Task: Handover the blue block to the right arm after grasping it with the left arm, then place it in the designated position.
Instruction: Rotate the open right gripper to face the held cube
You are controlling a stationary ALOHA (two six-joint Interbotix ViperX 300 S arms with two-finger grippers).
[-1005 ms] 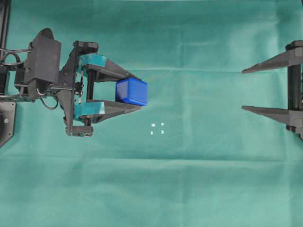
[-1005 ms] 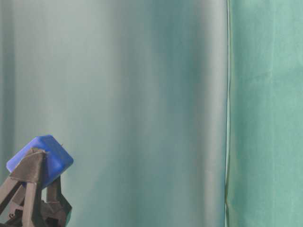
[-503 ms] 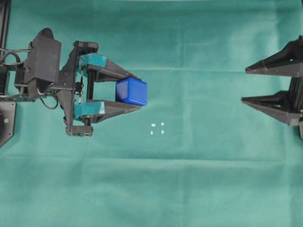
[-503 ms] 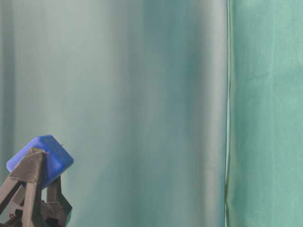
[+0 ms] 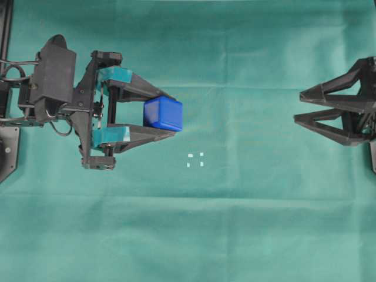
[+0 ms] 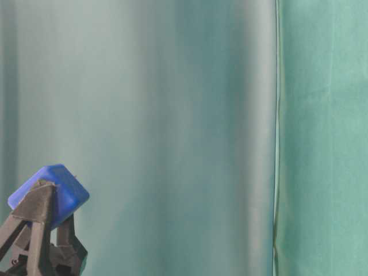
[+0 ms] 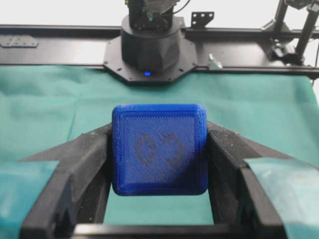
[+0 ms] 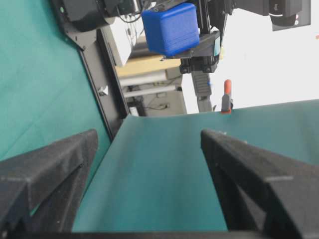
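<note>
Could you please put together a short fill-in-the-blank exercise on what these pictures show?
1. The blue block is clamped in the ____ tool.
2. The right tool holds nothing and its jaws stand ____.
3. The designated position is marked by ____ small white marks on the green cloth.
4. The left tool's fingers wear patches of ____ tape.

Missing words: left; open; four; teal
</note>
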